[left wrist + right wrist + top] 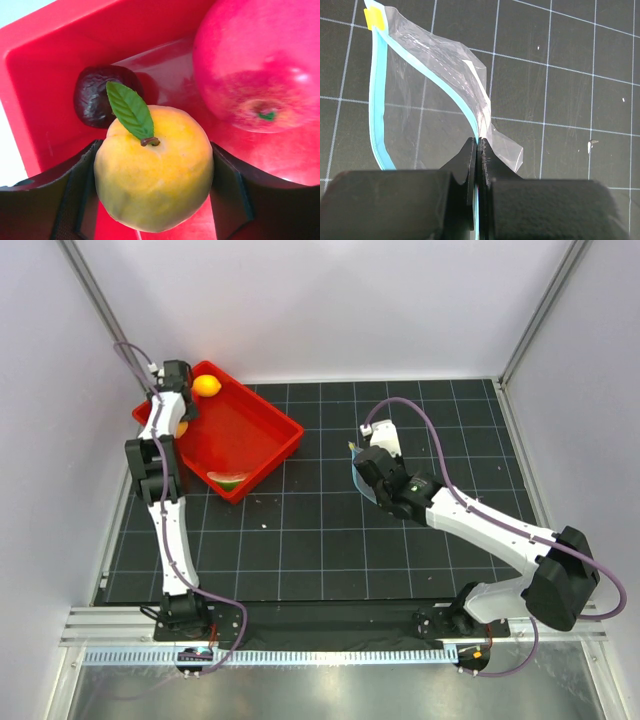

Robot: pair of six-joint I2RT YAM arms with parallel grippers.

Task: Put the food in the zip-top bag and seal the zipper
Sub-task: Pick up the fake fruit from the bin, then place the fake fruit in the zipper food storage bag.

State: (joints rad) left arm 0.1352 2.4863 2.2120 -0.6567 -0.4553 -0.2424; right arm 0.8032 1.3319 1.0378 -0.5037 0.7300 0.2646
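**Red plastic tray** point(270, 418): shallow and rectangular. All places below are given from it.

**Left gripper** point(153, 160): inside the tray, at its far left corner. Its black jaws stand on either side of the yellow fruit. Both meet the fruit's outline, but whether they press on it cannot be told.

**Glossy yellow toy fruit with a green leaf** point(150, 195): in the tray, between the left jaws.

**Dark wrinkled round toy fruit** point(92, 100): in the tray against its corner wall, just left of the yellow fruit.

**Glossy red toy apple** point(255, 65): in the tray, just beside the yellow fruit.

**Orange toy ball** point(207, 386): in the tray's far corner.

**Green-rinded watermelon wedge** point(228, 481): in the tray's near corner.

**Clear crinkly zip-top bag** point(430, 95): outside the tray, to its right and apart from it, over the black gridded mat point(570, 100). It carries a whitish label point(477, 80).

**Teal-blue zipper strip** point(378, 110): its two halves bow apart, so the mouth gapes. A small yellow tab point(374, 17) sits at the far end.

**Right gripper** point(479, 150): right of the tray, clenched on the bag's mouth edge at the zipper strip, with the film pinched between its jaws.
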